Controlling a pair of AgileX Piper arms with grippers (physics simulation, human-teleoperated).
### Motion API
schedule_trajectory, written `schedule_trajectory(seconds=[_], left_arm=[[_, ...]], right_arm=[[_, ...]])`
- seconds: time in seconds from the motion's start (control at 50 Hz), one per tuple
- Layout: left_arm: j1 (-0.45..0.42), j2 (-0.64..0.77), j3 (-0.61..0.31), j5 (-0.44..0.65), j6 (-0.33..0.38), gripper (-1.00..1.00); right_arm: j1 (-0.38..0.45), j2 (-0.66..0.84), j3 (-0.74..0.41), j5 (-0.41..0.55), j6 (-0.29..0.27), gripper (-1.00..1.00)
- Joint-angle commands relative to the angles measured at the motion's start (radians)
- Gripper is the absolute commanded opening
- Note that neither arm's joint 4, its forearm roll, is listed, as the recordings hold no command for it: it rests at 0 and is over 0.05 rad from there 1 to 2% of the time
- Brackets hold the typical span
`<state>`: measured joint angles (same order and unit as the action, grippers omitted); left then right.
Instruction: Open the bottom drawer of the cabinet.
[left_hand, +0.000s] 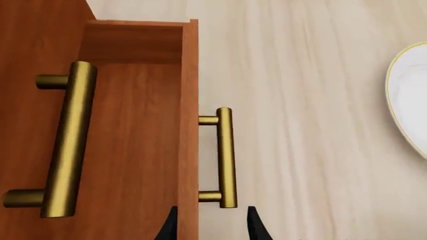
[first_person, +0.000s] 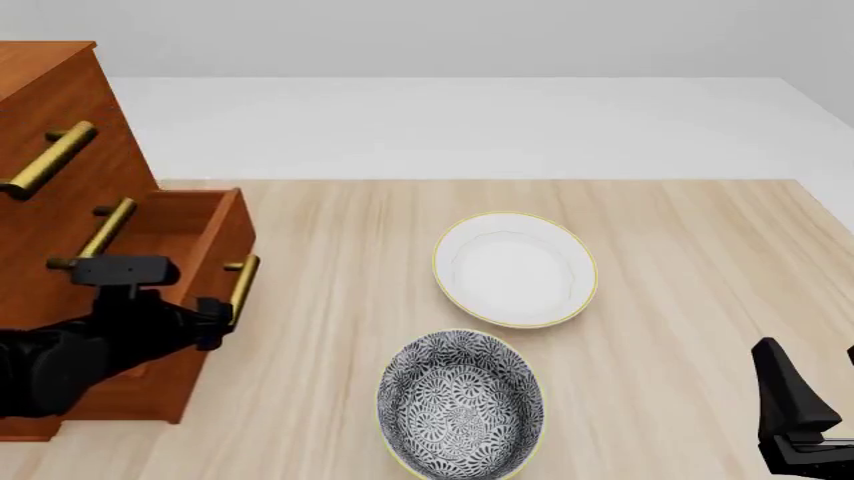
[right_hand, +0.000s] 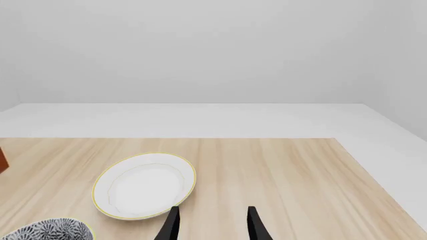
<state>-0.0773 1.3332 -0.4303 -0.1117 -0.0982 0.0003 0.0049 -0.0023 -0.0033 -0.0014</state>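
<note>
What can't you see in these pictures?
- Inside of the bottom drawer: front view shows only part; the left arm covers the rest.
- Left hand: left wrist view's edge cuts it, so whether it touches the handle is unclear.
- Patterned bowl: cut off in the right wrist view.

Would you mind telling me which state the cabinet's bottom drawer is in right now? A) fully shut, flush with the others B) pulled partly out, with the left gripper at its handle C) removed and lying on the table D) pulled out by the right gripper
B: the bottom drawer juts out from the cabinet, and the left gripper sits at its brass handle, while the right gripper is far off.
</note>
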Motion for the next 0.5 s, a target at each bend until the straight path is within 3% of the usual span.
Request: schedule_trajectory(seconds=[0.02,0.5], left_arm=[[-0.042,0.014,-0.003,0.000,-0.030,1.00],[-0.195,0.025,-0.042,-0.005,-0.094,1.00]], right_arm=[[0.000,0.000,0.000,0.000,0.000,1.00],[0.000,0.000,0.000,0.000,0.000,1.00]])
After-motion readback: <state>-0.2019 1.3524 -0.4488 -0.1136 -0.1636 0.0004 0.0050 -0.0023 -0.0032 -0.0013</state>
